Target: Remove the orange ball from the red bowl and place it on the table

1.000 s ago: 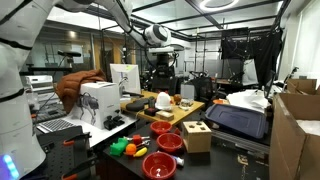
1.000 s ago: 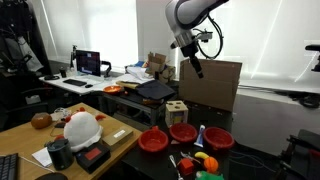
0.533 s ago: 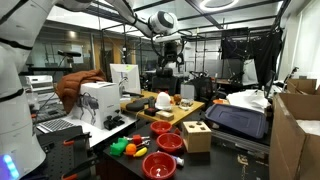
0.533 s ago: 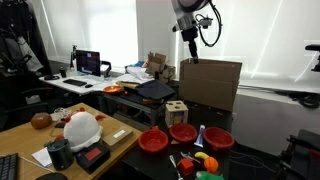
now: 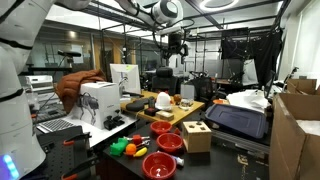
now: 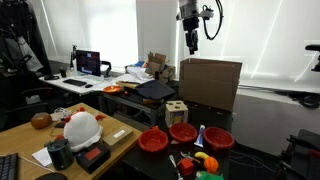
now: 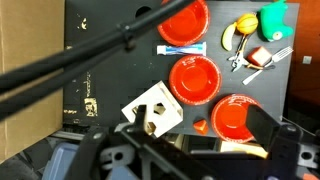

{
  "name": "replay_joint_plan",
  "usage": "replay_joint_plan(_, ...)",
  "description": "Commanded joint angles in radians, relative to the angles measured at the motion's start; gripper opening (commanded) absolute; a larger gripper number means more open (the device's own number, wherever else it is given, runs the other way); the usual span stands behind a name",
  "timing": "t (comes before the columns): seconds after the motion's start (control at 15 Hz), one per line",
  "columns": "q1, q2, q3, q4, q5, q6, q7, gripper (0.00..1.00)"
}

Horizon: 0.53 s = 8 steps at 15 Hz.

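Note:
Three look-alike red bowls stand in a row on the black table (image 7: pixel 105 70). In the wrist view they are the far (image 7: pixel 182 18), middle (image 7: pixel 194 78) and near bowl (image 7: pixel 234 117), and from above all look empty. They also show in both exterior views (image 5: pixel 170 143) (image 6: pixel 183 131). The orange ball does not show in any bowl. A small angular orange piece (image 7: pixel 200 126) lies on the table by the near bowl. My gripper (image 7: pixel 185 138) (image 5: pixel 178 45) (image 6: pixel 191 40) hangs high above the table, pointing down, open and empty.
A tan wooden box with holes (image 7: pixel 152 112) (image 6: pixel 176 109) (image 5: pixel 196 135) stands beside the bowls. Yellow, green and orange toys (image 7: pixel 255 30) (image 6: pixel 203 160) lie at one end. A blue tube (image 7: pixel 182 47) lies between bowls. A large cardboard box (image 6: pixel 210 82) stands behind.
My gripper has risen and swung to point almost straight down above the table. The bowls and toys have not moved.

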Motion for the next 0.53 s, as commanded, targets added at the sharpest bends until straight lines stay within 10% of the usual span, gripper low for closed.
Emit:
replay_joint_plan(0.0, -0.011, -0.048, -0.009, -0.002, 0.047, -0.015, 0.058, 1.0)
replay_joint_plan(0.47, -0.008, -0.05, -0.002, 0.015, 0.069, -0.018, 0.047, 1.0)
